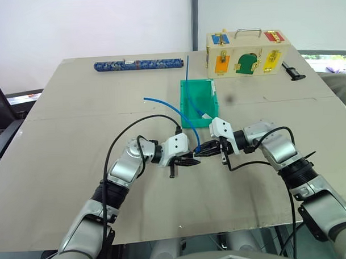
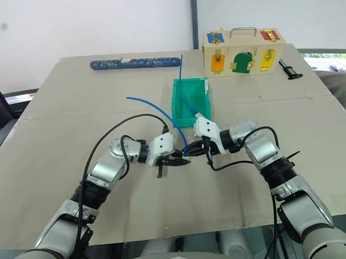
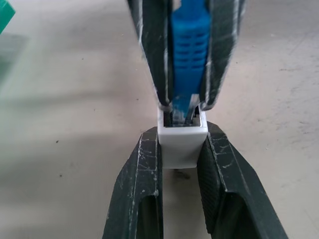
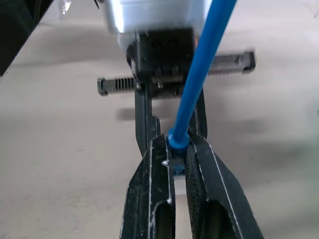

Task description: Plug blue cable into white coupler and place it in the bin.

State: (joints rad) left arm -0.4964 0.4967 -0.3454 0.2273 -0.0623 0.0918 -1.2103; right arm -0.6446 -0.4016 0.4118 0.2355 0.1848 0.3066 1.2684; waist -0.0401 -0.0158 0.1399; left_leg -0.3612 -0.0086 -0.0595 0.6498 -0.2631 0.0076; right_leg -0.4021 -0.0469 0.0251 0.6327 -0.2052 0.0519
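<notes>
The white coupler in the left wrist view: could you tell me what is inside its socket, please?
The clear plug tip of the blue cable sits at the mouth of the white coupler. How deep it reaches is hidden by the coupler's walls.

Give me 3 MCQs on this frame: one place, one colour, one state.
1. Where is the bin?
A. on the table, beyond the grippers
B. on the floor
C. atop the wooden box

2. What colour is the coupler?
A. red
B. white
C. black

3. What does the right gripper hold?
A. nothing
B. the patterned roll
C. the blue cable

Key: 1 A, the bin stands on the table past both grippers. 2 B, the white block sits between the left gripper fingers. 3 C, its fingers clamp the cable's blue boot.
</notes>
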